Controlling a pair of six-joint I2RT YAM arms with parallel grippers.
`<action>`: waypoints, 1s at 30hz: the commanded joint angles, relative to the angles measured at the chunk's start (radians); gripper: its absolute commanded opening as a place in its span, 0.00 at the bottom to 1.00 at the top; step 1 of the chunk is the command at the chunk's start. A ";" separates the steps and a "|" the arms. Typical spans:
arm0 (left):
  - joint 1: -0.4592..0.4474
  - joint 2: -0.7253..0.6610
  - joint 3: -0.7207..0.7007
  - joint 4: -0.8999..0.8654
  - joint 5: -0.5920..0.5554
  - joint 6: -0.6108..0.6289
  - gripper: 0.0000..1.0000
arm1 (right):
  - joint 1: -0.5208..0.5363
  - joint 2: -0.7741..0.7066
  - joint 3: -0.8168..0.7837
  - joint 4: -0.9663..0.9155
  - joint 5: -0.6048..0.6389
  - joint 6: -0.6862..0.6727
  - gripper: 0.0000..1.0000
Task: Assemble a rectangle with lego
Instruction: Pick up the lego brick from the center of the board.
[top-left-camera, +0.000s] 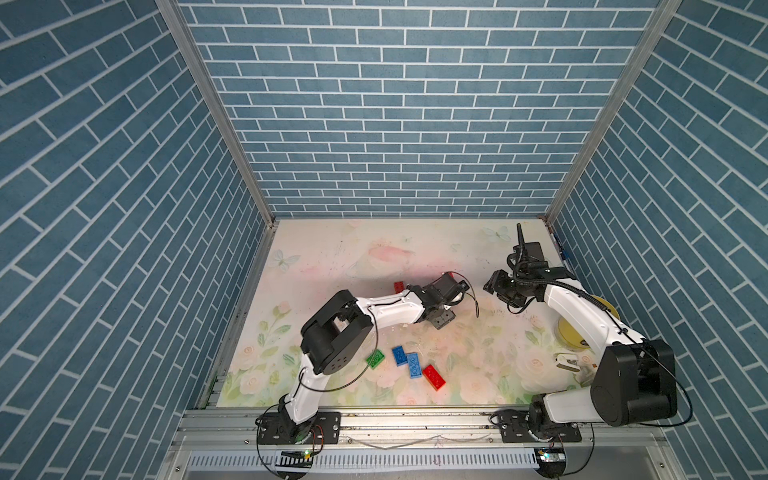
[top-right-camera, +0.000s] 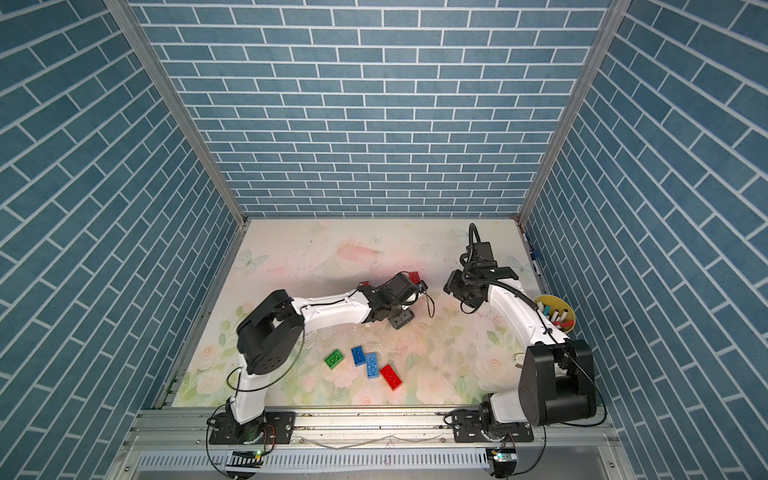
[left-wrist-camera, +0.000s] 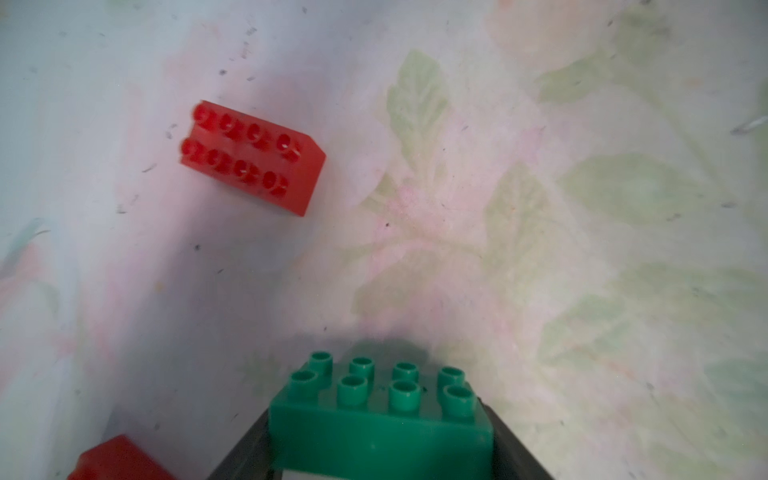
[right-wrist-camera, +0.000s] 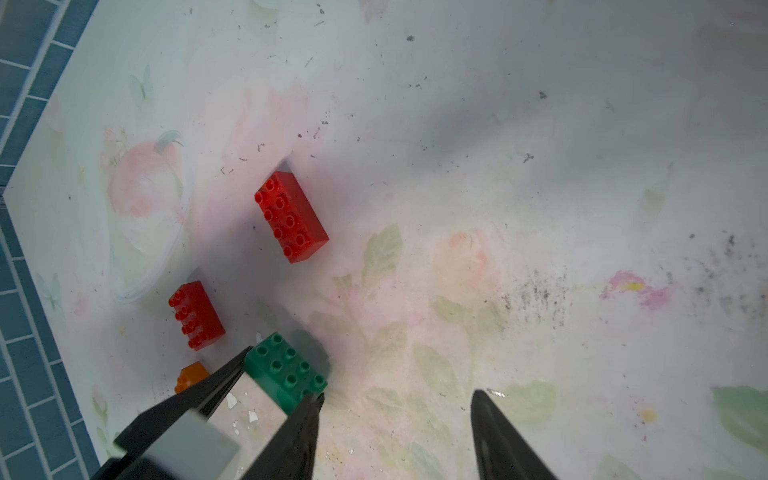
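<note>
The left gripper (left-wrist-camera: 376, 413) is clamped on a green studded plastic brick (left-wrist-camera: 380, 440). Its dark fingers (left-wrist-camera: 245, 453) press against the brick's two short ends and the studs face up. Whether the brick is clear of the floral worktop (left-wrist-camera: 540, 249) cannot be told. In both top views this brick is hidden under the left wrist. Near it lie a red studded plastic brick (right-wrist-camera: 291, 222) and a second red brick (right-wrist-camera: 195, 316), apart from each other. An orange studded plastic brick (right-wrist-camera: 191, 376) is half hidden behind a finger. Toward the worktop's near edge, a second green brick (top-left-camera: 375, 358), a dark blue studded brick (top-left-camera: 400, 355), a lighter blue brick (top-left-camera: 413, 365) touching it, and a third red brick (top-left-camera: 434, 377) lie in a loose row. The right gripper (right-wrist-camera: 399, 395) hangs released near the left gripper, with bare worktop between its fingers.
</note>
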 joint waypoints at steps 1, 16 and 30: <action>0.004 -0.173 -0.125 0.217 -0.014 0.015 0.44 | -0.008 0.002 -0.009 0.074 -0.153 -0.017 0.59; 0.023 -0.393 -0.329 0.320 0.191 0.073 0.40 | 0.077 0.043 -0.029 0.322 -0.667 -0.066 0.59; 0.045 -0.408 -0.331 0.344 0.179 0.059 0.41 | 0.189 0.093 0.007 0.277 -0.674 -0.120 0.60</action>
